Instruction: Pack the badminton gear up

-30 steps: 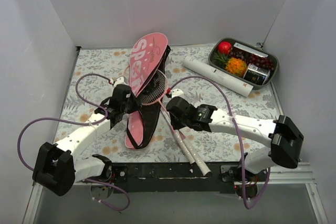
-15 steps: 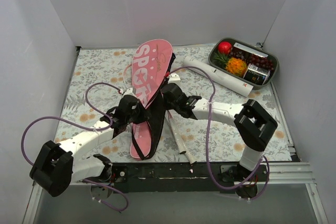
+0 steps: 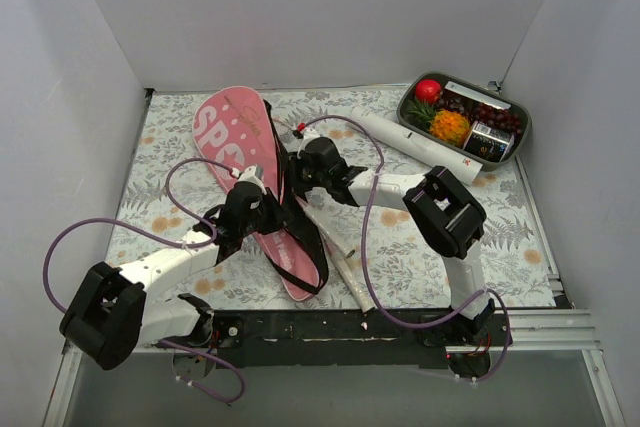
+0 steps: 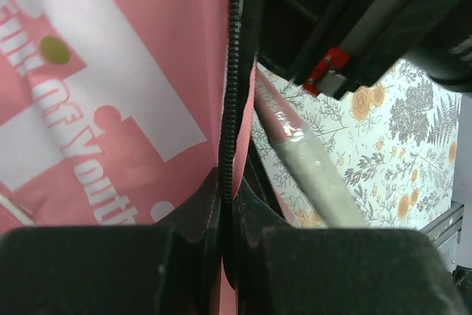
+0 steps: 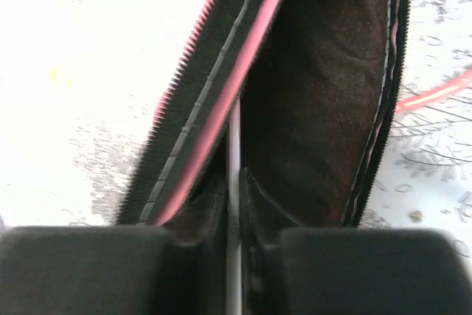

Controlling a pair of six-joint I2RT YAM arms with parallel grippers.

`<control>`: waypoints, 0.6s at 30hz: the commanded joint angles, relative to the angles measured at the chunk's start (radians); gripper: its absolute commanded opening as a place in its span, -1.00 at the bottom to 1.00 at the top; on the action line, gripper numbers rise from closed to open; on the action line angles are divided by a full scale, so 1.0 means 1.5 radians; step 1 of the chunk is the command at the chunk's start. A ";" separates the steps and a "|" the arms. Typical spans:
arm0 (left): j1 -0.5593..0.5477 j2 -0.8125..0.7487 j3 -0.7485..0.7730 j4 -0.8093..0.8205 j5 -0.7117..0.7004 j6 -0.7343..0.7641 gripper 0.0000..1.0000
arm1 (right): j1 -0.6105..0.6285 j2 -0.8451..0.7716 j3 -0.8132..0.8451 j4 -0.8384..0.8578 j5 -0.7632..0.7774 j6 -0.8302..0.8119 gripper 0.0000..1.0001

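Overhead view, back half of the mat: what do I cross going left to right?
pink bag → right gripper, at the bag's open black-lined edge → long white tube → grey tray of fruit

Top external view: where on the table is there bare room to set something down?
Free: the front-right table patch, between the white tube, the right wall and the near edge; the far-left corner beside the pink bag. Crowded: the centre, where the left tool, the right tool, the racket handle and cables meet.
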 commanded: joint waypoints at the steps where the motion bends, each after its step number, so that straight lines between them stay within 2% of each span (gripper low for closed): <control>1: -0.013 0.025 -0.010 0.029 0.095 0.007 -1.00 | -0.012 -0.013 0.064 0.139 -0.088 -0.007 -0.32; 4: -0.013 0.044 -0.006 0.036 0.093 0.014 -1.00 | -0.012 -0.038 0.052 0.107 -0.116 -0.029 0.05; 7: -0.013 0.047 -0.002 0.041 0.097 0.021 -1.00 | -0.013 -0.086 0.019 0.050 -0.110 -0.069 0.21; 11: -0.014 0.039 -0.008 0.044 0.113 0.036 -1.00 | -0.026 -0.183 -0.047 -0.035 -0.071 -0.119 0.29; 18: -0.022 0.013 -0.028 0.047 0.141 0.067 -1.00 | -0.053 -0.358 -0.178 -0.228 -0.020 -0.193 0.30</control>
